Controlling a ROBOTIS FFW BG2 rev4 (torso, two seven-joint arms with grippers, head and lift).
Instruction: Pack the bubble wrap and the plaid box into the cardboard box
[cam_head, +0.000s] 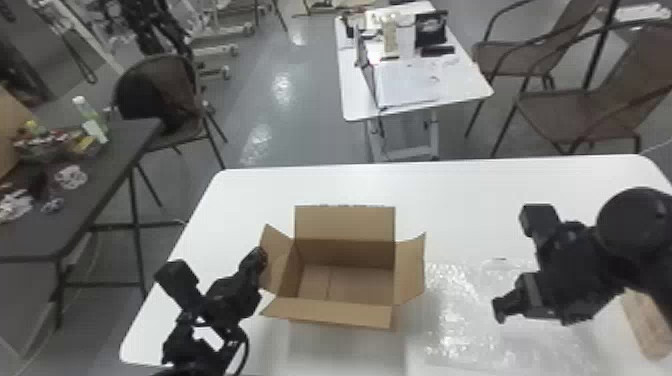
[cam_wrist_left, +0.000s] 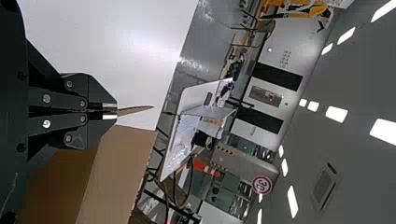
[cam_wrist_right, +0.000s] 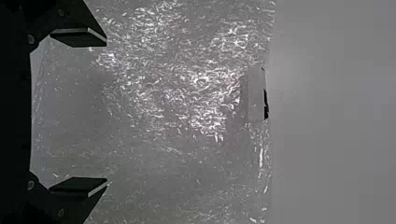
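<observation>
**White table (cam_head: 450, 195) holds open cardboard box (cam_head: 350, 315)**

Grey floor (cam_head: 280, 110) spreads behind the white table, with a dark side table (cam_head: 115, 165) off its left edge, a smaller table (cam_head: 410, 102) beyond its far edge, and chairs around.

Bubble wrap (cam_head: 455, 320) lies flat along the near part of the table's right half, just beside the cardboard box. The box stands left of it toward the near edge, mouth up and all its flaps out, its seamed bottom bare.

Right gripper (cam_head: 500, 309) is over the wrap, fingers (cam_wrist_right: 79, 37) spread wide with nothing between them. Left gripper (cam_head: 259, 256) has its fingers pressed together, pinching the box's left flap (cam_head: 275, 267). The plaid box (cam_head: 650, 325) rests on the table's right side toward the near edge, partly behind the right arm; its pattern is too blurred to tell.

On the far wall, a round red-ringed sign (cam_wrist_left: 261, 185) bears print. Smallest, a pale patch (cam_wrist_right: 255, 93) with a dark edge sits at the wrap's border.
</observation>
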